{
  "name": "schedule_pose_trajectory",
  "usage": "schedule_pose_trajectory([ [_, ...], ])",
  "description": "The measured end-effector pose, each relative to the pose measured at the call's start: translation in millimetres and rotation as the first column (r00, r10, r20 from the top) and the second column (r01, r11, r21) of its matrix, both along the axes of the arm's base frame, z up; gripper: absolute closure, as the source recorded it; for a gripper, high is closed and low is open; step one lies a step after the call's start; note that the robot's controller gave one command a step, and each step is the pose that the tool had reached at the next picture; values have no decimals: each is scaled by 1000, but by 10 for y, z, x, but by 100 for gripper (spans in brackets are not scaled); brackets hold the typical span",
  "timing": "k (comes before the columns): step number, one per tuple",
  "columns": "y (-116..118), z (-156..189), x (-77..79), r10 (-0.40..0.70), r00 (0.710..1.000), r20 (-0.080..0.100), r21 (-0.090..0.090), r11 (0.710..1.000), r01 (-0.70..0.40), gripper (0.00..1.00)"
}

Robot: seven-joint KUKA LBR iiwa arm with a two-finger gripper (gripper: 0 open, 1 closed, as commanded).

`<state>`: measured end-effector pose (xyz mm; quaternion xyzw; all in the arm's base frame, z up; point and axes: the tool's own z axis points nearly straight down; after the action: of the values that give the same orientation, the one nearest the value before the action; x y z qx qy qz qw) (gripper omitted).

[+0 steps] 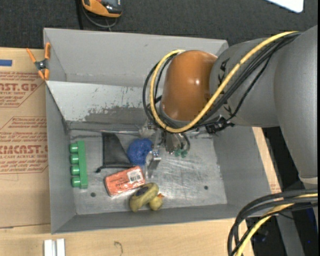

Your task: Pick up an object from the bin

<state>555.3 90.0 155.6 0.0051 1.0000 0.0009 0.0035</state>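
My gripper (166,153) hangs under the arm's orange cover, low over the middle of the bin floor. It looks open, with bare floor between its fingers. Its left fingertip (153,159) stands right beside a blue crumpled lump (139,151), and whether they touch I cannot tell. Left of the lump, a black wedge-shaped piece (114,149) lies flat. An orange packet with a white label (124,181) lies just below the lump. A yellow-olive lumpy thing (145,197) rests near the bin's front wall.
A green block with several round studs (78,164) lies along the left wall. The arm and its cables cover the bin's upper right. Bare metal floor shows to the right of and below the gripper.
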Motion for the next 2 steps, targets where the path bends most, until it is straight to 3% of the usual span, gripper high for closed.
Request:
schedule_pose_trajectory([
  [1, 81, -742, 178, 93, 996, -11, 2, 996, -93, 100],
  [2, 81, -742, 178, 94, 996, -11, 2, 996, -94, 100],
])
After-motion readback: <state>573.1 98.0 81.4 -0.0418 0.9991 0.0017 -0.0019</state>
